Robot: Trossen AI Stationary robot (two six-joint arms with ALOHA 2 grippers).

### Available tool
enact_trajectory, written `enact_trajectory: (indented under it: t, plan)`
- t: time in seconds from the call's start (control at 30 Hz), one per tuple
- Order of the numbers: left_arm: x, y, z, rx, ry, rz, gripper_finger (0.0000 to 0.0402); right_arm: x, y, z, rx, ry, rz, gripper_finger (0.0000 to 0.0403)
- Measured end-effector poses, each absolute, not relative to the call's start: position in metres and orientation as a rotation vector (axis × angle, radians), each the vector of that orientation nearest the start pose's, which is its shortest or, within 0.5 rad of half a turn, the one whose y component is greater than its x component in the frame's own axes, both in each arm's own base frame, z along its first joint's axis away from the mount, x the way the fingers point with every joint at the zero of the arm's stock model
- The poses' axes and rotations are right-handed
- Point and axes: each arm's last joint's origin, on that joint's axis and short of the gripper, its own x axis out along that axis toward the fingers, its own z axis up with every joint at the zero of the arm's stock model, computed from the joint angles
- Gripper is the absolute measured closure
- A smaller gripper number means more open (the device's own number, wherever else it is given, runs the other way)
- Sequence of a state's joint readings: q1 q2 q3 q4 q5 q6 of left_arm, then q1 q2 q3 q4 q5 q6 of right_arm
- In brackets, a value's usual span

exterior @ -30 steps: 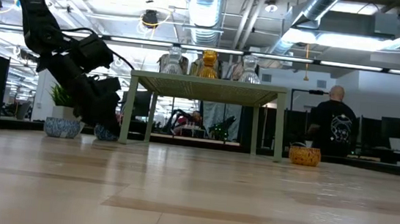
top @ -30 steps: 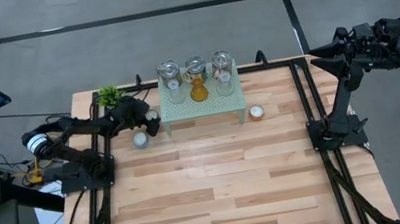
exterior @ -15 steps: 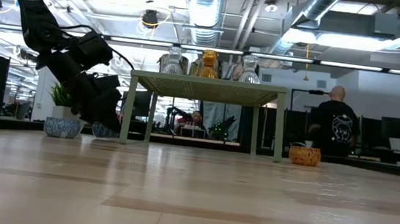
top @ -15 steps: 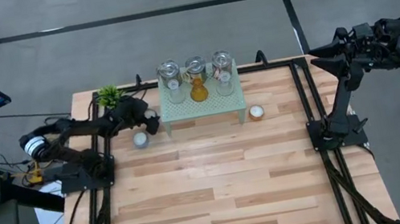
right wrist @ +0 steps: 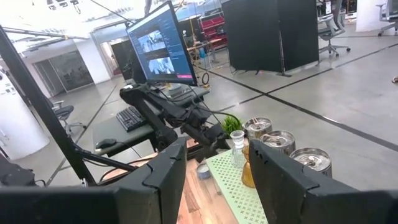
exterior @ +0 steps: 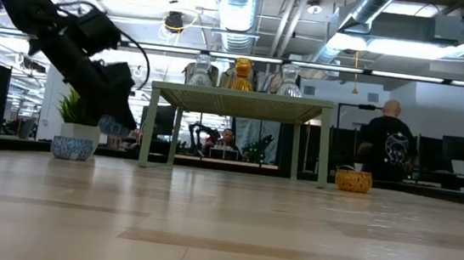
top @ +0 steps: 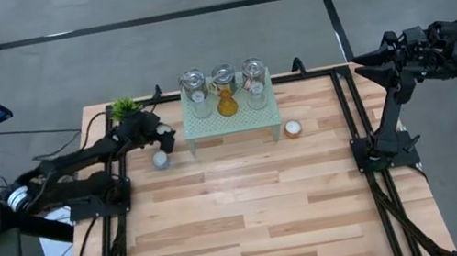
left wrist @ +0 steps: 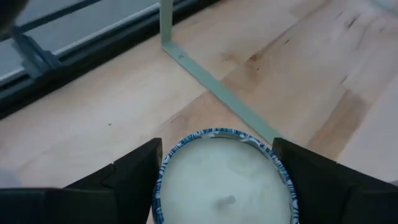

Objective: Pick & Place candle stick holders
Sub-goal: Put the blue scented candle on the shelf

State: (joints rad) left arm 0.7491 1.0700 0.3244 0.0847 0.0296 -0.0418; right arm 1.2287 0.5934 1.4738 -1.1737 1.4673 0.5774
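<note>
Table (top: 253, 217) of pale wood planks carries the pale green mesh stand (top: 233, 125) near its far edge, with three silvery jars (top: 223, 80) in a row on top, an amber cup (top: 226, 103) among them, all upright. Left arm has lifted a little since a second ago, and in the low view its gripper has risen off the wood. The left gripper (top: 161, 148) hangs beside the stand's left end, fingers spread wide on either side of the blue-rimmed white tealight cup (left wrist: 222, 180), which sits mouth-up; whether they touch it cannot be told. An orange tealight cup (top: 293, 128) stands by the stand's right end. The right gripper (top: 361, 59) waits off the table's right edge, fingers part-way apart, empty.
</note>
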Motion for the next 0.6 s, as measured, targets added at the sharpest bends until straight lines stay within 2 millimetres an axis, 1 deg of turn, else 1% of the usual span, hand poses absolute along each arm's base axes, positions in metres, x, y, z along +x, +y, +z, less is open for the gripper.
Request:
enact_trajectory:
  t: [0.17, 0.33, 0.6]
  plan:
    - [0.133, 0.116, 0.17, -0.314, 0.549, 0.701, 0.0109, 0.02, -0.03, 0.458, 0.287, -0.005, -0.246, 0.0237]
    - [0.126, 0.102, 0.186, -0.397, 0.442, 0.693, 0.0109, 0.02, -0.03, 0.458, 0.288, -0.005, -0.245, 0.0237]
    - [0.123, 0.083, 0.206, -0.479, 0.284, 0.632, 0.012, 0.02, -0.03, 0.458, 0.287, -0.005, -0.245, 0.0237]
